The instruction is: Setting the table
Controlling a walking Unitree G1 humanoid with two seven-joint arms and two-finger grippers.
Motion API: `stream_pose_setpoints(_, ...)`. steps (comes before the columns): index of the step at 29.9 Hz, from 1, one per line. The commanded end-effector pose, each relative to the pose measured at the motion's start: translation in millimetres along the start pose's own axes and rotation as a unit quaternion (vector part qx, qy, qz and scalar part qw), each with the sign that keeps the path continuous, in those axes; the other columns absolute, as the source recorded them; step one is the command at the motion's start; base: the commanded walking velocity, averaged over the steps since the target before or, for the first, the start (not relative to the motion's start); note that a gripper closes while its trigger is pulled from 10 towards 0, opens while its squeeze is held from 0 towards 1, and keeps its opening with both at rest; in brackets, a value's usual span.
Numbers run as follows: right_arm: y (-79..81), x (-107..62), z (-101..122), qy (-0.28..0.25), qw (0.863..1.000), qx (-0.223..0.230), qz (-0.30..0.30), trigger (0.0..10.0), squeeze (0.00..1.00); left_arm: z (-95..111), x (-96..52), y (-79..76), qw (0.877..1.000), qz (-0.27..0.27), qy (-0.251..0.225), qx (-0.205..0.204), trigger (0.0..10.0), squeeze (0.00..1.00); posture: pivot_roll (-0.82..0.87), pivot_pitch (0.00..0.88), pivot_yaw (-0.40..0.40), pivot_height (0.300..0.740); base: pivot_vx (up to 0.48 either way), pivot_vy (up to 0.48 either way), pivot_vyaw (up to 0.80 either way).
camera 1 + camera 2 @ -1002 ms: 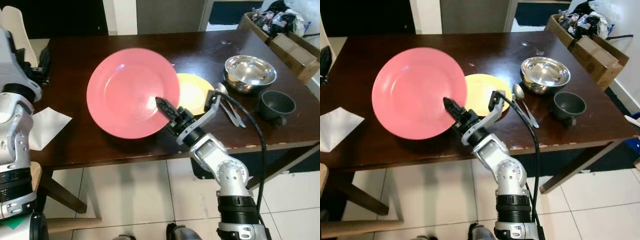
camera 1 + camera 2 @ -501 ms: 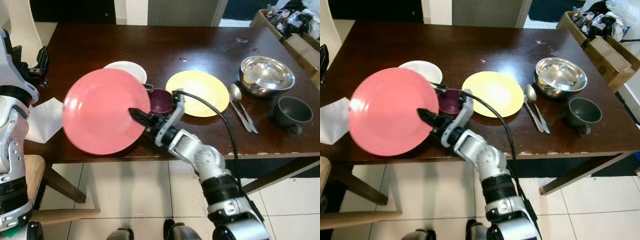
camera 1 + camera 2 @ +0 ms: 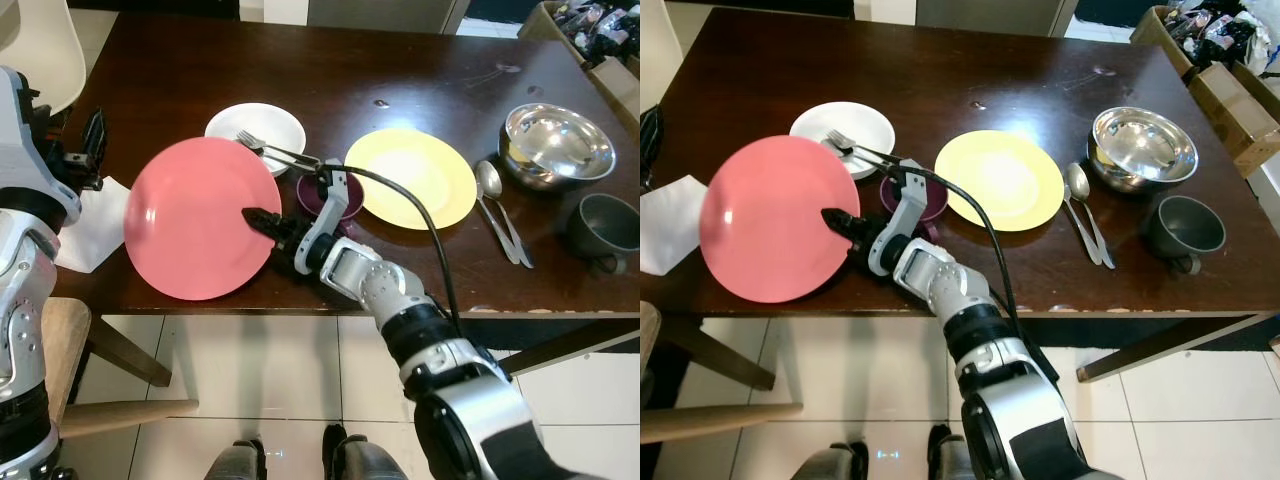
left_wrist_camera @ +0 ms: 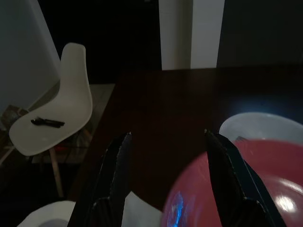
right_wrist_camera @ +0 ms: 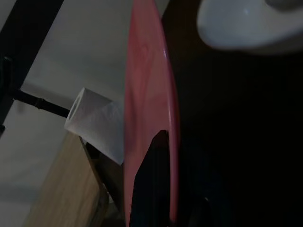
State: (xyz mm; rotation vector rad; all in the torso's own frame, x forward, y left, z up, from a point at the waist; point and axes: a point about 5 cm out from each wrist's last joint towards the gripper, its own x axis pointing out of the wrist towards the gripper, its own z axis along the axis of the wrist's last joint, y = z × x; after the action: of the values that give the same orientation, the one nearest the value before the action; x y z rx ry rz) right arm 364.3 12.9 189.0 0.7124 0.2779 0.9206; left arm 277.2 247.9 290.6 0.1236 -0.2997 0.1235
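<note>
Lowering the pink plate (image 3: 200,217) flat is, I judge, the step in hand: the right claw (image 3: 262,219) is closed on its rim and holds it tilted above the near left edge of the dark wooden desk (image 3: 180,70). It should level the plate first, then release, keeping away from the white napkin (image 3: 85,225). The desk is glossy and smooth. The pink plate is wide, round and shiny, probably hard plastic. The yellow plate (image 3: 412,178) lies flat; the steel bowl (image 3: 556,145) reflects light. A fork (image 3: 275,152) rests on the small white plate (image 3: 255,128). The left claw (image 4: 168,184) is spread open, holding nothing.
</note>
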Motion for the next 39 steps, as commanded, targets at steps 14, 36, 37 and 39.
stream_pose_setpoints(14,59.1,46.2,-33,0.046,0.996,0.004,0.076,10.0,0.00,-1,-11.5,-6.3,1.000,-0.002,0.020,0.000,10.0,0.00,0.24,0.232,-0.025,0.740,0.000,0.000,0.00)
stream_pose_setpoints(36,64.4,49.9,-24,0.047,0.994,0.002,0.096,10.0,1.00,-2,-15.1,-7.6,1.000,0.002,0.028,-0.002,10.0,0.00,0.24,0.232,-0.032,0.740,0.000,0.000,0.00)
stream_pose_setpoints(37,64.4,49.9,-24,0.047,0.994,0.002,0.096,10.0,1.00,-2,-15.1,-7.6,1.000,0.002,0.028,-0.002,10.0,0.00,0.24,0.232,-0.032,0.740,0.000,0.000,0.00)
stream_pose_setpoints(39,63.2,49.0,-22,0.050,0.994,-0.004,0.097,10.0,1.00,-2,-14.6,-8.9,1.000,0.000,0.028,-0.004,10.0,0.00,0.23,0.229,-0.030,0.740,0.000,0.000,0.00)
